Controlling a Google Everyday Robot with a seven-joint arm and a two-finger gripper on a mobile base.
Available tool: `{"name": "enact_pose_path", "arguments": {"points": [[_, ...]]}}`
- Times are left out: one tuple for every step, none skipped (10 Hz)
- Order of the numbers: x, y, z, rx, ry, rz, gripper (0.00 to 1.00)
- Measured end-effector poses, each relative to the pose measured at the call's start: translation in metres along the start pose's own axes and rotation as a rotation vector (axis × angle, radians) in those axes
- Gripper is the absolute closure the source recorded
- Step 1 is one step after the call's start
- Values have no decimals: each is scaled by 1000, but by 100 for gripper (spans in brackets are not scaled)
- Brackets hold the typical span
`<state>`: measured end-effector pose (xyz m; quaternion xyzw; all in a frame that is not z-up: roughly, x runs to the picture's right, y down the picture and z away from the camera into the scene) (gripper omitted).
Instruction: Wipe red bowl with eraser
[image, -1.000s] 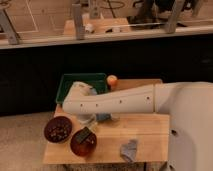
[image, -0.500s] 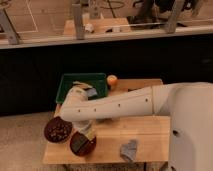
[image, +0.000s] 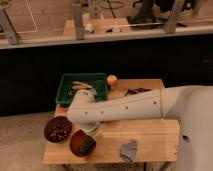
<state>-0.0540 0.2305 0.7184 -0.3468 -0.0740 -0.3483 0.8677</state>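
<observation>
Two red bowls stand at the table's front left. The left red bowl (image: 57, 129) holds dark bits. The front red bowl (image: 80, 144) has a grey block in it, probably the eraser (image: 88, 145). My gripper (image: 91, 134) hangs from the end of the white arm (image: 125, 107) and reaches down to the front bowl's right rim, at the grey block. The arm crosses the table from the right and hides the gripper's upper part.
A green tray (image: 67, 95) with light items stands at the back left. An orange object (image: 112, 80) is beside it. A dark object (image: 135, 91) lies at the back. A grey cloth (image: 129, 149) lies near the front edge of the wooden table (image: 155, 137).
The arm has moved only a little, close to the front red bowl. The gripper is now at that bowl's rim. The bowls and cloth stay put.
</observation>
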Motion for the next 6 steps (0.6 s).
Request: {"name": "enact_pose_path", "arguments": {"points": [[5,-6,-1,3,3,5,100],[12,-17,-2,13,8,9,100],[13,-23,-4,19,10,8,100],[7,-30,-7,28,6,-1,100],[2,-37,-9,37,2,-13,100],[-1,-41,-9,42,1,-24,100]]}}
